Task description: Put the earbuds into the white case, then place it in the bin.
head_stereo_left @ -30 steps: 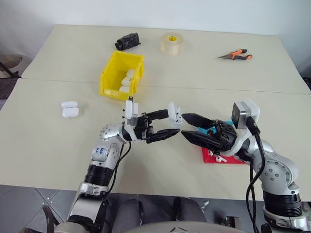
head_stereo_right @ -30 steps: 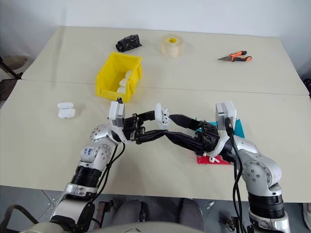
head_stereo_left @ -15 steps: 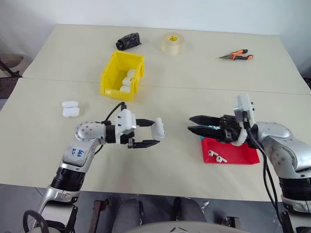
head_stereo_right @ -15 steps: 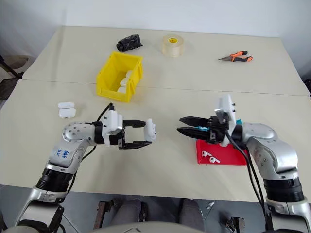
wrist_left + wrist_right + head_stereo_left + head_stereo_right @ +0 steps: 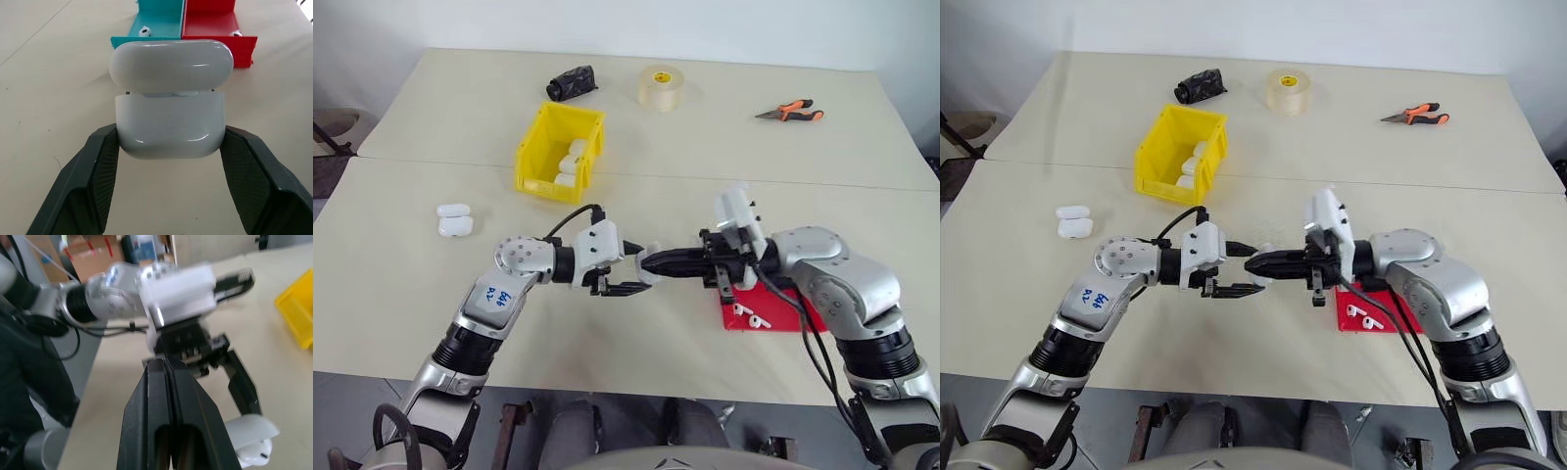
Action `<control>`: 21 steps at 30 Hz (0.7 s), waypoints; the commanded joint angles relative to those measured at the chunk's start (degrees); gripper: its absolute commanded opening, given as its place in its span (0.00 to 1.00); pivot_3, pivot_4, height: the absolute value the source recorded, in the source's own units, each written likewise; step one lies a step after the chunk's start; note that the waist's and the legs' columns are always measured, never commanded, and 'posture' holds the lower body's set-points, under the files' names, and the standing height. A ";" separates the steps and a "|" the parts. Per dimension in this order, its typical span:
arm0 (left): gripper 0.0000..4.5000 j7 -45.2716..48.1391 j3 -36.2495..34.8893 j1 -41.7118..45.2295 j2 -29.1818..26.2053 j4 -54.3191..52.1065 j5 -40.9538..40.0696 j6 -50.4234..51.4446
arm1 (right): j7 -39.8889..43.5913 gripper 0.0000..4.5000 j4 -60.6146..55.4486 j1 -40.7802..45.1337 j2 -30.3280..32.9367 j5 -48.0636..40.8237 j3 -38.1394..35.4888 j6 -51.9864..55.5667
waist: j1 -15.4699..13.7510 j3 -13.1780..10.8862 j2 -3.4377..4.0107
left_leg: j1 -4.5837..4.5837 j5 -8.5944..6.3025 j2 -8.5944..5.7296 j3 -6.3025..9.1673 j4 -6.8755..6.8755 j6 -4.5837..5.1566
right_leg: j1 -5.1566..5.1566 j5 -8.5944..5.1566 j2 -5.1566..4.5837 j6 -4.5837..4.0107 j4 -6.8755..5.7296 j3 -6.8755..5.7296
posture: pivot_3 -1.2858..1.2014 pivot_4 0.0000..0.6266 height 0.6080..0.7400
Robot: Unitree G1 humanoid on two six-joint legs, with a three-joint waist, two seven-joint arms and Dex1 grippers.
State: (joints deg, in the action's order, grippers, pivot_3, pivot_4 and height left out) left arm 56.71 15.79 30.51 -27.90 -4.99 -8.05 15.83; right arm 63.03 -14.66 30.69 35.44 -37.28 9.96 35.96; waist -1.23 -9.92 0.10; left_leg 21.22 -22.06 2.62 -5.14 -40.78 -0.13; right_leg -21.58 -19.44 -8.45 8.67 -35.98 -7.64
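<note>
The white case (image 5: 170,120) is clamped between the two black fingers of the left end effector (image 5: 631,278), its hinged lid (image 5: 170,65) tipped up and open. It is held above the counter (image 5: 431,294), in front of the bin (image 5: 558,152) and just to the left of the red tray (image 5: 773,313). The right end effector (image 5: 651,263) is clenched, fingers pressed together, with its tips at the case; whether anything is pinched between them cannot be told. Two earbuds (image 5: 750,315) are seen lying in the red tray, and a teal tray (image 5: 149,24) is set touching the red tray's far side. White cases (image 5: 570,164) are stacked inside the bin. To the left of the bin, one more white case is laid on the counter. Behind the bin, a black bundle (image 5: 571,82), a tape roll (image 5: 660,86) and pliers (image 5: 791,112) are spread along the counter's far edge.
</note>
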 commanded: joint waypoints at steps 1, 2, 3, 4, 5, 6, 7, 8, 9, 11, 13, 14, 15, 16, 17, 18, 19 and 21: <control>0.66 -0.57 -0.47 -0.85 0.67 -2.30 -0.67 -1.43 | 1.22 0.01 3.15 1.55 -0.01 3.08 0.45 -2.43 | -0.02 0.00 0.00 | 0.00 0.00 0.00 -0.01 -0.01 0.00 | 0.00 0.00 0.00 0.00 -0.01 0.00 | 0.52 0.24 1.00; 0.66 -0.75 -0.77 -1.01 0.83 -2.54 -0.92 -1.49 | 1.81 0.01 4.52 1.58 0.27 3.84 0.27 -3.19 | -0.01 0.00 0.00 | 0.01 0.00 0.00 -0.01 -0.01 0.00 | 0.00 0.00 0.00 0.00 0.00 0.00 | 0.52 0.24 1.00; 0.66 -0.74 -1.05 -1.27 0.75 -2.83 -1.06 -1.83 | 2.57 0.01 5.72 1.33 0.76 4.42 -0.09 -3.92 | 0.00 0.00 0.00 | 0.00 0.00 0.00 -0.01 -0.02 0.00 | 0.00 0.00 0.00 0.00 0.00 0.00 | 0.52 0.24 1.00; 0.66 -0.67 -1.24 -1.43 0.74 -2.95 -1.18 -2.23 | 3.27 0.01 6.80 1.07 1.16 4.90 -0.47 -4.55 | -0.01 0.00 0.00 | 0.01 0.00 0.00 0.00 -0.01 0.00 | 0.00 0.00 0.00 0.00 -0.01 -0.01 | 0.52 0.24 1.00; 0.66 -0.63 -1.66 -1.78 0.73 -3.23 -1.55 -2.54 | 4.02 0.01 7.87 0.52 1.52 5.37 -1.10 -5.72 | -0.05 0.00 0.00 | 0.00 0.00 0.00 0.00 -0.02 0.00 | 0.00 0.00 0.00 0.00 -0.01 0.00 | 0.52 0.24 1.00; 0.66 -0.64 -2.14 -2.22 0.64 -3.57 -1.93 -2.68 | 4.88 0.01 8.69 -0.15 1.84 5.48 -1.87 -6.91 | -0.08 0.00 0.00 | 0.01 0.00 0.00 0.00 -0.02 0.00 | 0.00 0.00 0.00 0.00 0.00 -0.01 | 0.52 0.24 1.00; 0.66 -0.55 -2.64 -2.62 0.62 -3.82 -2.44 -3.02 | 5.68 0.01 9.51 -0.84 2.15 5.19 -2.85 -7.71 | -0.12 0.00 0.00 | 0.01 0.00 0.00 0.00 -0.02 0.00 | 0.00 0.00 0.00 0.00 0.00 -0.01 | 0.52 0.24 1.00; 0.66 -0.21 -3.29 -3.35 0.38 -4.32 -3.12 -3.77 | 5.98 0.01 10.37 -1.70 2.13 4.65 -4.39 -8.55 | -0.08 0.00 0.00 | 0.02 0.00 0.00 0.00 -0.02 0.00 | 0.00 0.00 0.00 0.00 0.00 0.00 | 0.52 0.24 1.00; 0.66 -0.35 -4.09 -4.23 0.01 -4.89 -3.36 -4.51 | 6.46 0.01 11.18 -2.75 2.04 4.09 -6.12 -9.84 | -0.02 0.00 -0.01 | 0.02 0.00 0.00 -0.01 -0.02 0.00 | 0.00 0.00 -0.01 0.00 0.00 0.01 | 0.52 0.24 1.00; 0.66 -0.61 -6.88 -6.79 -0.12 -6.70 -5.64 -5.64 | 7.81 0.01 11.92 -5.30 2.33 3.41 -8.94 -12.09 | 0.03 0.00 -0.01 | 0.01 0.00 0.02 0.00 -0.01 0.00 | 0.00 0.00 0.00 0.00 0.00 -0.01 | 0.52 0.24 1.00; 0.66 -0.82 -9.48 -9.39 -0.40 -8.87 -8.28 -4.94 | 9.02 0.01 12.35 -7.57 2.51 3.55 -10.80 -14.56 | 0.03 0.00 -0.01 | 0.00 0.00 0.02 0.00 -0.01 0.00 | 0.00 0.00 0.00 0.00 -0.01 0.00 | 0.52 0.24 1.00; 0.66 -0.86 -10.50 -10.51 -0.58 -9.83 -9.29 -4.75 | 9.16 0.01 12.65 -8.37 2.55 3.92 -11.44 -15.52 | 0.03 0.00 0.00 | 0.00 0.00 0.02 0.00 0.00 0.00 | 0.00 0.00 0.00 0.00 0.00 0.00 | 0.52 0.24 1.00; 0.66 -1.32 -11.95 -12.01 -0.74 -10.95 -10.59 -4.18 | 9.57 0.01 12.76 -9.20 2.36 3.82 -12.32 -16.82 | 0.03 0.00 0.00 | -0.01 0.00 0.03 0.00 -0.01 0.00 | 0.00 0.00 0.00 0.00 -0.01 0.01 | 0.52 0.24 1.00; 0.66 -1.56 -13.78 -14.10 -0.85 -12.30 -12.57 -3.57 | 8.31 0.04 12.49 -9.79 1.66 3.17 -13.65 -16.97 | 0.10 0.00 0.00 | -0.01 0.00 0.04 0.00 -0.01 0.00 | 0.00 0.00 -0.01 0.00 0.00 0.01 | 0.52 0.24 1.00; 0.66 -2.53 -15.56 -16.25 -0.92 -13.36 -13.57 -3.00 | 7.92 0.09 11.59 -10.38 1.26 1.95 -14.61 -16.40 | 0.20 0.00 0.00 | -0.01 0.00 0.04 0.00 -0.01 0.00 | 0.00 0.00 -0.01 0.00 0.00 0.02 | 0.52 0.24 1.00; 0.66 -3.23 -17.57 -18.94 -0.74 -14.50 -15.07 -2.81 | 6.94 0.14 10.90 -10.80 0.27 1.60 -15.67 -17.69 | 0.33 0.00 0.00 | -0.03 0.00 0.06 -0.01 -0.02 0.00 | 0.00 0.00 -0.01 0.00 -0.02 0.03 | 0.52 0.24 1.00; 0.66 -3.66 -19.03 -21.18 -0.63 -15.41 -16.20 -2.77 | 6.19 0.21 10.02 -11.21 -0.22 0.53 -16.35 -16.86 | 0.62 0.00 0.00 | -0.03 0.00 0.07 0.00 0.01 0.00 | 0.00 0.00 -0.01 0.00 -0.01 0.03 | 0.52 0.24 1.00; 0.66 -6.32 -23.08 -26.44 1.06 -15.63 -16.65 -5.77 | 5.32 0.36 7.87 -12.61 -1.04 -0.58 -17.00 -16.00 | 0.81 0.00 0.00 | -0.06 0.00 0.09 0.02 0.05 0.00 | 0.00 0.00 0.00 0.00 -0.04 0.03 | 0.52 0.24 1.00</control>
State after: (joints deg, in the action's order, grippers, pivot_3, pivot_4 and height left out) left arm 52.60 -3.50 6.47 -27.93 -18.32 -22.78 12.76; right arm 69.12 -3.18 18.92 35.05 -35.54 -5.32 20.06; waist -0.42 -9.92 0.10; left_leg 21.16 -22.06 2.71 -5.12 -40.73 -0.13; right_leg -21.58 -19.44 -8.45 8.67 -36.00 -7.62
